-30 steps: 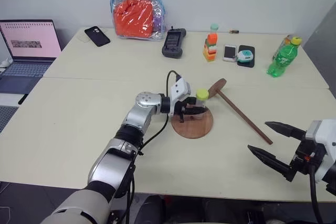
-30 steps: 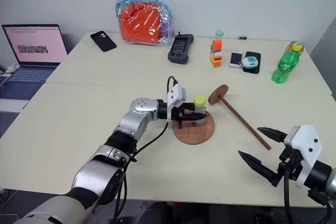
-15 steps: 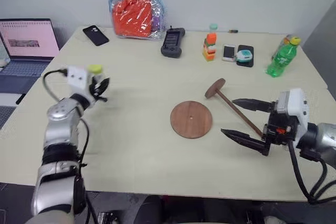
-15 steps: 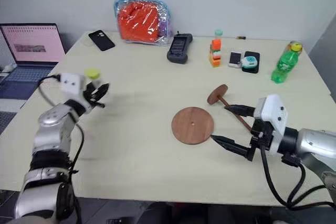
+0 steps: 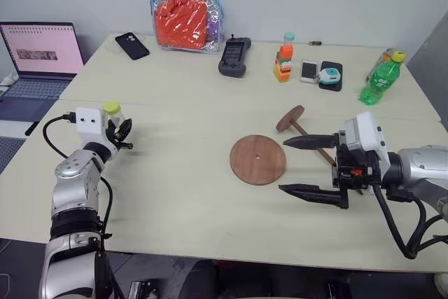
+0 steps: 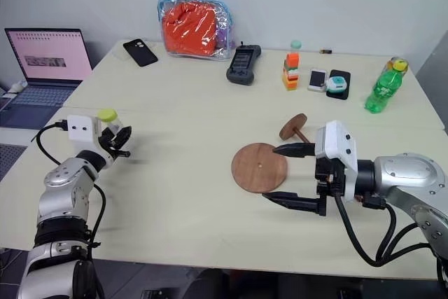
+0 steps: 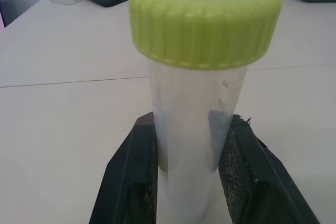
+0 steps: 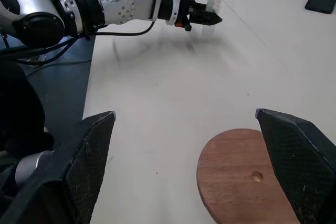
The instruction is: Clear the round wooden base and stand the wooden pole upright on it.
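Left gripper clamped on a clear tube with a yellow-green cap, held upright over the left part of the table, well apart from the round wooden base. In the left wrist view, black fingers pressed against both sides of the tube.

Right gripper spread wide, holding nothing, fingers pointing left, just right of the round wooden base; far finger beside the base's right edge, near finger lower and closer to the table's near edge.

Round wooden base flat on the table near centre, bare on top, small hole at its middle.

Wooden pole lying tilted on the table just beyond and right of the base, its fixed disc raised at the far-left end, the rod running right and nearer behind the right gripper.

Along the far edge: black phone, clear bag of orange contents, black handheld device, stacked coloured blocks, green bottle. Laptop on an adjoining surface at far left.
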